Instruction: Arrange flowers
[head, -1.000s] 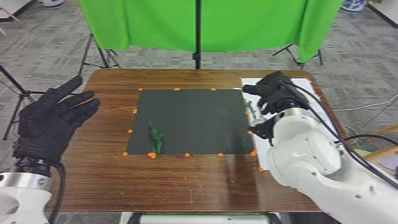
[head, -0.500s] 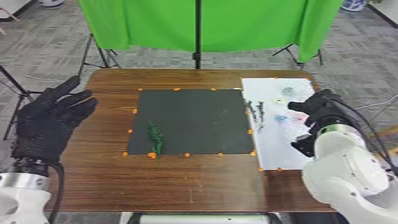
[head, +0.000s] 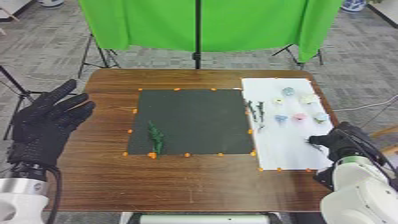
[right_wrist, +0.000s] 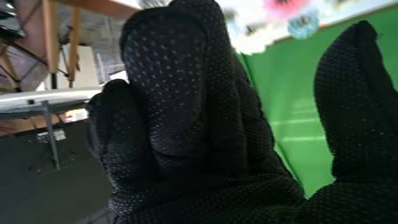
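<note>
Currently, right hand: over the near right part of the white sheet, by the right edge of the desk; wide, with its fingers straight.
Right wrist view: the right hand has its thumb standing well apart from the fingers; beyond them are the pink flower and a blue one, with green cloth behind.
Left hand: at the left edge of the desk, raised, wide, its fingers straight and spread.
Sprig on the mat: lying on the near left part of the dark mat, its length running near to far.
Other sprigs: two, on the left part of the white sheet, a left one and a right one, side by side.
Flowers: on the far half of the sheet; a grey-blue flower farthest, then a pale yellow flower at left and a cream flower at right; nearer, from left to right, a light blue flower, the pink flower and a blue flower.
Dark mat: in the middle of the desk, just beside the white sheet.
Orange spots: along the edges of the mat and the sheet.
Green cloth: hanging beyond the far edge of the desk.
</note>
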